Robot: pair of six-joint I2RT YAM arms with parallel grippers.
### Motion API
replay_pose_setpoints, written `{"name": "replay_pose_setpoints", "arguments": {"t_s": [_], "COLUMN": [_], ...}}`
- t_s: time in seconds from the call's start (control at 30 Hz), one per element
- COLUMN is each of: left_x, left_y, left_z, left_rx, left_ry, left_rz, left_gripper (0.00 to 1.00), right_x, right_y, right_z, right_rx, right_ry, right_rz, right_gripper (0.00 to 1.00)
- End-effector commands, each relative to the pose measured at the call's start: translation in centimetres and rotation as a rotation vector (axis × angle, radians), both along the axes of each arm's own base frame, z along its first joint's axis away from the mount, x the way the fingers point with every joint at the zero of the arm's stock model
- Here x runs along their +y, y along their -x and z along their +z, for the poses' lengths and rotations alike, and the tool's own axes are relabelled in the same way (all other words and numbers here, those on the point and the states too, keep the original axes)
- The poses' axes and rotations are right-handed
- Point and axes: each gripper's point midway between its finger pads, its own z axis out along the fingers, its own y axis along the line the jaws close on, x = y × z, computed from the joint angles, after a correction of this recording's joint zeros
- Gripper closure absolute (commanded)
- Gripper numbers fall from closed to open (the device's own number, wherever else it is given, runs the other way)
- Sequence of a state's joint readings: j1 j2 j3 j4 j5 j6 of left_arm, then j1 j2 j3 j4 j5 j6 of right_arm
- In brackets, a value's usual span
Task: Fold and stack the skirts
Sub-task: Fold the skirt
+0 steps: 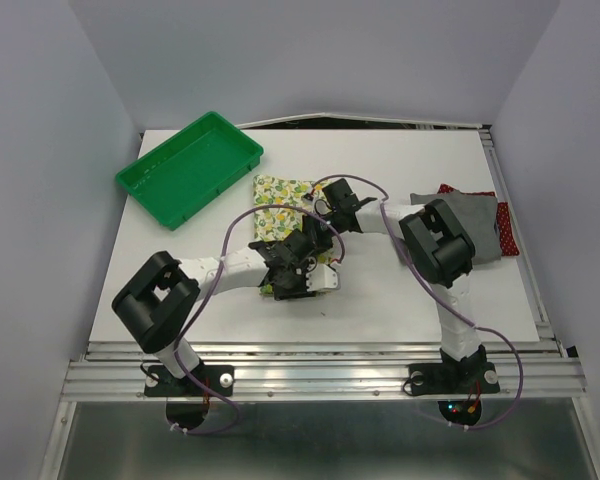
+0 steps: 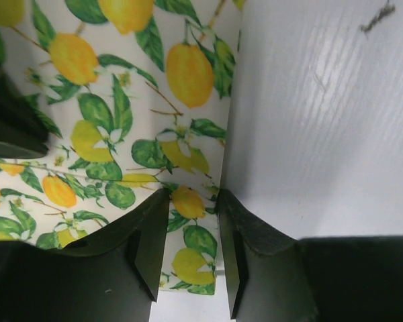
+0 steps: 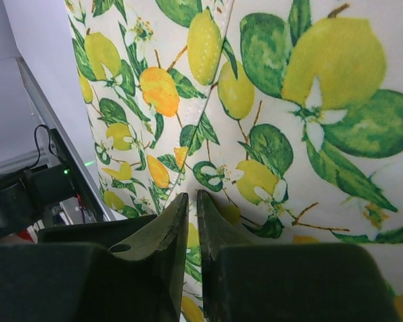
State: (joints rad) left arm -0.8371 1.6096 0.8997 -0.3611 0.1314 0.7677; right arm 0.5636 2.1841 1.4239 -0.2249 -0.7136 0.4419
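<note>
Lemons everywhere on both wrist cams right now, lol. The lemon skirt (image 1: pixel 280 194) sits mid-table, just right of the green tray (image 1: pixel 190 168), and both my arms are bunched over its near half.

My left pincer (image 2: pixel 191 201) is spread, with the skirt's right edge showing in the gap between the fingers and bare white table (image 2: pixel 322 121) next to it.

My right pincer (image 3: pixel 191 200) is pressed nearly together, only a thin slit left, and a crease in the print runs straight into the tips, so it looks like it's pinching the cloth.

The grey skirt (image 1: pixel 480 215) and the red skirt (image 1: pixel 506 236) lie together at the table's right edge, grey overlapping red.
</note>
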Motion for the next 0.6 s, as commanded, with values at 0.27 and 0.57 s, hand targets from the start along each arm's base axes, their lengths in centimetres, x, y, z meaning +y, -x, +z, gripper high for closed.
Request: {"name": "replay_pose_setpoints", "arguments": {"t_s": [0.27,0.57], "left_x": [0.3,2.3], "left_y": [1.7,-0.1], "left_z": [-3.3,-4.8], "left_rx": [0.045,0.195], "left_ry": [-0.045,-0.077], "left_rz": [-0.043,-0.054], "left_gripper": [0.46,0.86], "right_x": [-1.6,-2.0], "right_y": [0.4,1.1], "right_z": [-4.9,-5.4], "right_rx": [0.035,0.053], "right_ry": [0.14,0.158], "right_rz": [-0.017,-0.005], "right_gripper": [0.84,0.85]}}
